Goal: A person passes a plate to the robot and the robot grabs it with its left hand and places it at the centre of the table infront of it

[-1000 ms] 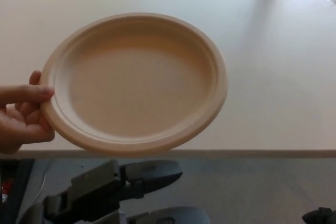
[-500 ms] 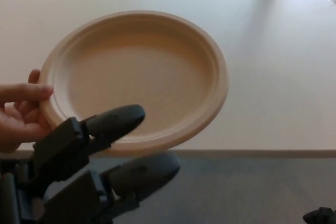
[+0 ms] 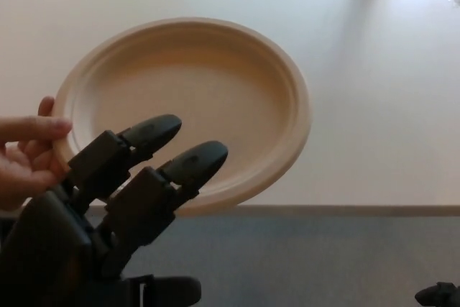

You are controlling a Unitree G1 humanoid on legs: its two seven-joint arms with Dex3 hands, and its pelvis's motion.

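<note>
Over the plate (image 3: 215, 84), seemingly empty, left robot hand (image 3: 115, 199) spread.

I'm getting a soft, warm, slightly hazy feed. Light falls from beyond the plate (image 3: 187, 106), upper right of it, where the table (image 3: 374, 91) washes out to glare beside a vague dark shadow band. Nearer than the plate, my left hand (image 3: 108, 206) is underlit and blurred.
</note>
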